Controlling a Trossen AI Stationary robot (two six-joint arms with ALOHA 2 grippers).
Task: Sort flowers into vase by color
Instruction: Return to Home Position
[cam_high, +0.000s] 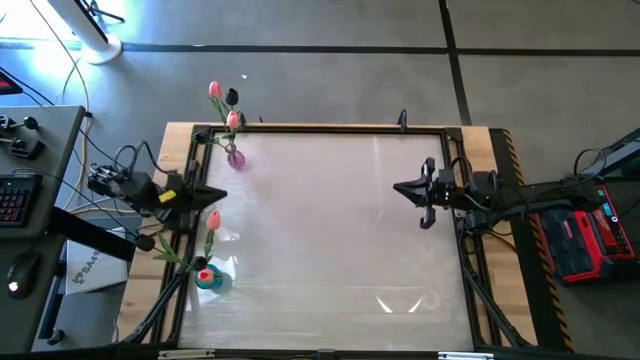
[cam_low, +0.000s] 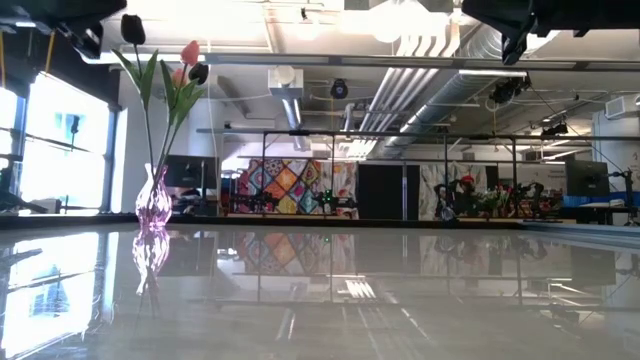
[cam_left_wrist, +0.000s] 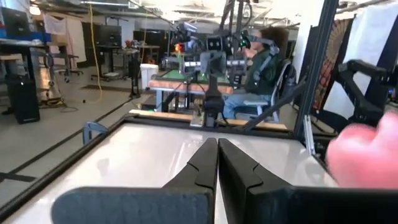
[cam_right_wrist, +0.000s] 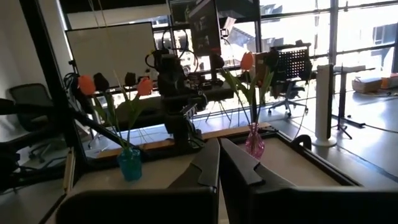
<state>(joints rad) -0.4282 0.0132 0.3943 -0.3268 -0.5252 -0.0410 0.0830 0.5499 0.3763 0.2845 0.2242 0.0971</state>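
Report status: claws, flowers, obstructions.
Left claw shut, right claw shut, apart at opposite sides. Flowers in pink vase and blue vase, colours mixed. Nothing between claws.

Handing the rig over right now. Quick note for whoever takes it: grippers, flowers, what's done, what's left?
Left gripper: shut, empty, held above the table's left edge.
Right gripper: shut, empty, above the right edge.
Flowers: all stand in two vases on the left side; none seen lying on the table. In the high view, the pink glass vase is at the top left and the blue vase at the bottom left.
Done: every flower is in a vase.
Left: the pink vase holds pink and dark heads mixed, and the blue one seems to as well; check the sort.
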